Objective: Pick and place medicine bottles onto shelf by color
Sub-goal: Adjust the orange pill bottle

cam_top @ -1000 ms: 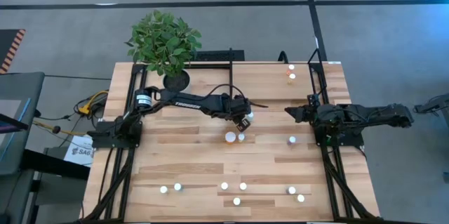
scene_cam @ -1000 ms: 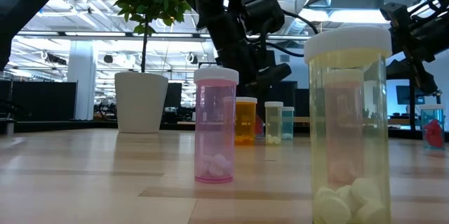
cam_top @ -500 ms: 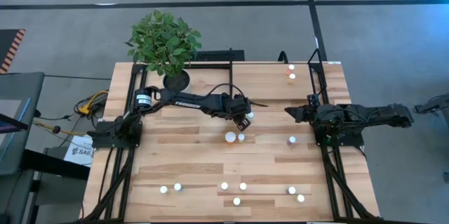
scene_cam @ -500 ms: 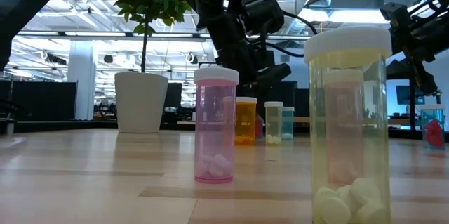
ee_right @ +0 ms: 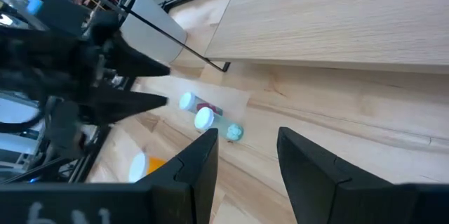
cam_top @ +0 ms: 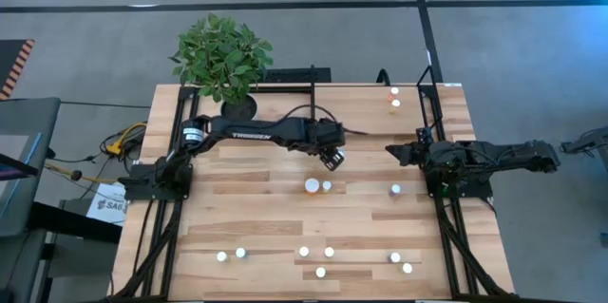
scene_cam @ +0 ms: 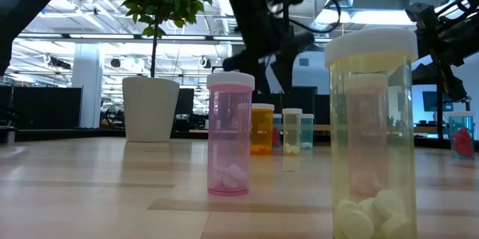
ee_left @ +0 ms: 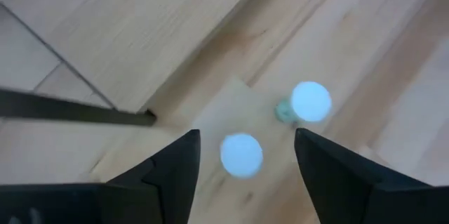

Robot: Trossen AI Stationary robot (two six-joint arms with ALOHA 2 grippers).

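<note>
High view. My left gripper (cam_top: 332,158) hangs above the table's middle, just back of two capped bottles: the larger orange bottle (cam_top: 312,185) and a small bottle (cam_top: 327,186) touching or nearly touching it. Both stand upright, caps up, long axis vertical. My right gripper (cam_top: 392,151) waits at the right edge. Two bottles (cam_top: 395,97) stand on the shelf (cam_top: 446,104) corner at far right; a loose row (cam_top: 304,252) sits along the near edge, presumably unsorted stock.

Low view. Pink bottle (scene_cam: 230,134) and pale yellow bottle (scene_cam: 370,134) nearest, upright. The orange bottle and a greenish bottle (scene_cam: 292,130) behind, upright. Plant pot (scene_cam: 151,109) at the back.

Left wrist view. My fingers (ee_left: 172,175) stand apart, grasping nothing; two white caps (ee_left: 241,154) lie below, one between them.

Right wrist view. My fingers (ee_right: 200,164) are parted, empty. Three small bottles (ee_right: 205,116) are clustered; I judge all of them stand upright.
</note>
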